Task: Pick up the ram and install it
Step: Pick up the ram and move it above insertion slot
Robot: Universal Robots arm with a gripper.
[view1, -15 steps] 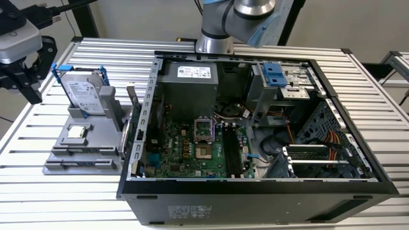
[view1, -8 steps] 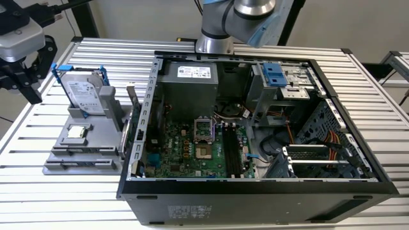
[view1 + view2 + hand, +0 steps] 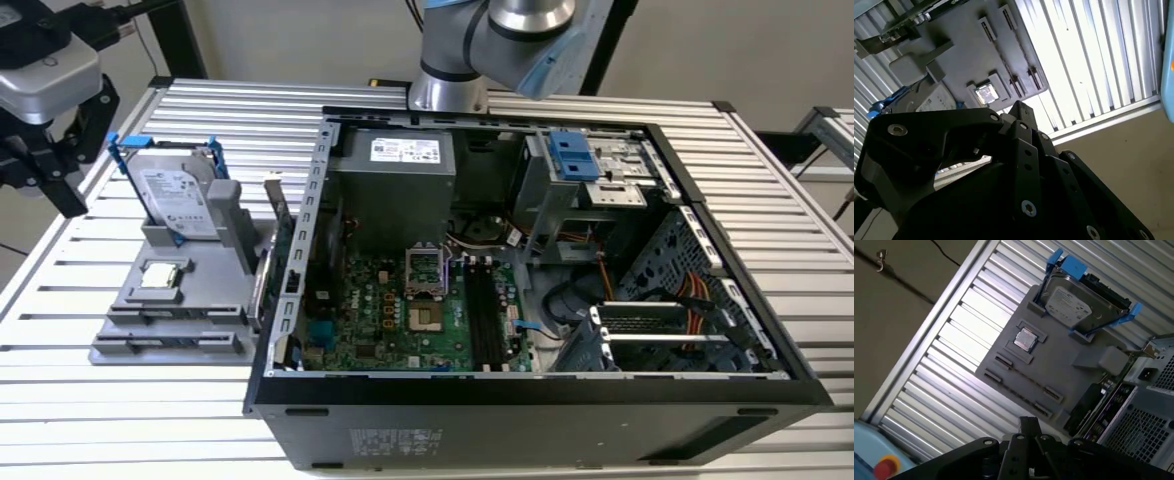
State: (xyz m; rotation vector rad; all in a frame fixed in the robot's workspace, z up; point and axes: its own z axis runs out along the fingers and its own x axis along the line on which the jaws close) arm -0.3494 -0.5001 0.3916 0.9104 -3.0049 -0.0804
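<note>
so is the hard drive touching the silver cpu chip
Apart. The first wrist view shows a strip of bare grey tray between the hard drive and the CPU chip.

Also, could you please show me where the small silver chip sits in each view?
Exterior view: silver chip on the gray holder, at the exterior view's left of the computer case.
Second wrist view: chip on that holder.
First wrist view: chip on that holder.
Shared landmark: the blue-framed hard drive beside it.
</note>
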